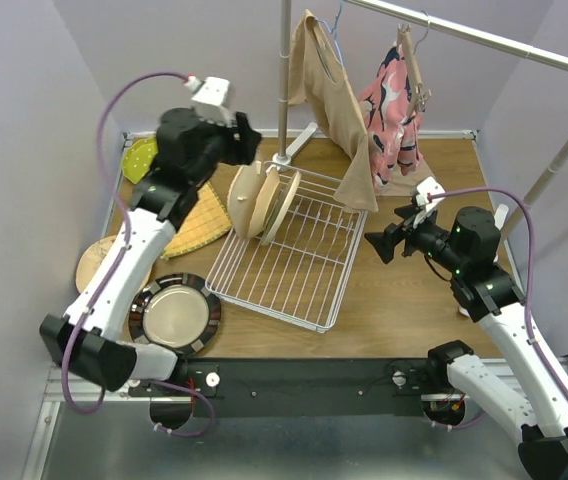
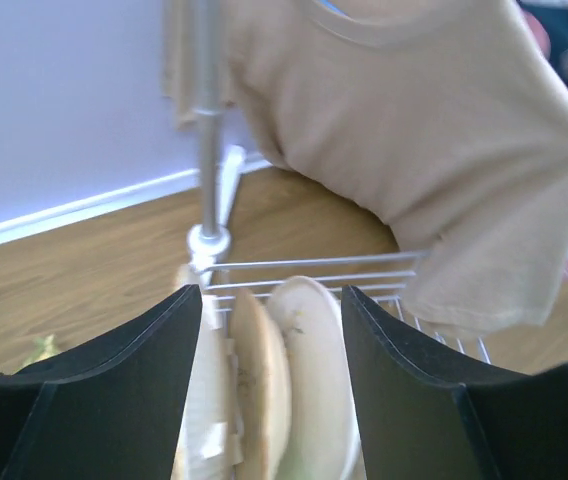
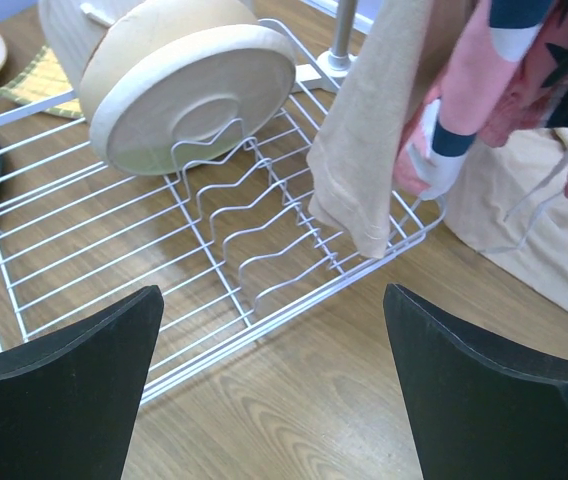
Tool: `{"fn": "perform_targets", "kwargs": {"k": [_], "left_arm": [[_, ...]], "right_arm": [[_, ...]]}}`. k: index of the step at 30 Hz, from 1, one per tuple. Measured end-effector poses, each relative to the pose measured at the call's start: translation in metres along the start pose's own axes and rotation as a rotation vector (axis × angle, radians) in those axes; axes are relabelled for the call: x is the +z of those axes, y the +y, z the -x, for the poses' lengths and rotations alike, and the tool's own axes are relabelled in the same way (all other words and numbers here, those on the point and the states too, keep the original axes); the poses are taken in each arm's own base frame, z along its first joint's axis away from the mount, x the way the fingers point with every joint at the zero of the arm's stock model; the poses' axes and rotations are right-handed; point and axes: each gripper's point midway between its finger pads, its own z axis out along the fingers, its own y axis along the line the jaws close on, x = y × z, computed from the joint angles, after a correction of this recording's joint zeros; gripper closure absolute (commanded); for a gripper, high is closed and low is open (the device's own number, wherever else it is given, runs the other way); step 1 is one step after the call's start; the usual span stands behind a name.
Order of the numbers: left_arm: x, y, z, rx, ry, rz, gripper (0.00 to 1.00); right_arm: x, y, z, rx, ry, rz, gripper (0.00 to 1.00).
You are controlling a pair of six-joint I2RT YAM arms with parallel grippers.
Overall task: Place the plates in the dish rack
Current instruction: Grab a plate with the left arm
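The white wire dish rack (image 1: 294, 262) sits mid-table. Three cream and tan plates (image 1: 261, 200) stand on edge at its far-left end. They also show in the left wrist view (image 2: 264, 390) and the right wrist view (image 3: 199, 100). My left gripper (image 1: 245, 141) is open high above and behind them, with its jaws (image 2: 269, 296) well clear of their top edges and gripping none. A dark-rimmed silvery plate (image 1: 174, 315), a tan plate (image 1: 91, 262) and a lime green plate (image 1: 140, 158) lie on the table at the left. My right gripper (image 1: 378, 244) is open and empty over bare wood (image 3: 271, 296) at the rack's right side.
A yellow-orange woven mat (image 1: 200, 217) lies left of the rack, under my left arm. A clothes rail stand (image 1: 285, 80) rises behind the rack. Its tan shirt (image 1: 339, 100) hangs over the rack's far right corner, beside a pink garment (image 1: 392, 110). Walls close in on three sides.
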Motion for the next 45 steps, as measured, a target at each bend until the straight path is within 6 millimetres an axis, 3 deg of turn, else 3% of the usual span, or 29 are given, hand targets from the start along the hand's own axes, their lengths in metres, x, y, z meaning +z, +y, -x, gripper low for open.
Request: {"fn": "perform_targets", "kwargs": {"k": [3,6,14,18,23,28,32,38,45], "left_arm": [[-0.025,0.044,0.014,-0.055,-0.065,0.050,0.32],[-0.037,0.085,0.012,-0.111,-0.102,0.099,0.32],[-0.067,0.224,-0.083,-0.450,-0.091,0.315,0.32],[-0.077,0.273,-0.124,-0.626,-0.111,0.404,0.32],[-0.065,0.320,-0.157,-0.770,-0.090,0.490,0.32],[-0.040,0.375,-0.163,-0.852,-0.072,0.613,0.32],[-0.035,0.402,-0.176,-0.900,-0.059,0.728,0.32],[-0.025,0.422,-0.187,-0.962,-0.046,0.878,0.34],[0.007,0.419,-0.215,-1.054,0.000,0.982,0.40]], "right_arm": [[0.000,0.004,-0.001,-0.005,0.004,0.027,0.00],[-0.001,0.009,-0.006,-0.003,0.015,0.055,0.00],[0.001,0.028,-0.031,0.026,0.077,0.165,0.00],[0.003,0.034,-0.038,0.035,0.095,0.202,0.00],[0.004,0.035,-0.040,0.040,0.102,0.211,0.00],[0.004,0.036,-0.047,0.051,0.116,0.211,0.00],[0.006,0.033,-0.049,0.059,0.124,0.194,0.00],[0.010,0.025,-0.051,0.061,0.128,0.164,0.00],[0.017,0.020,-0.059,0.072,0.156,0.151,0.00]]}}
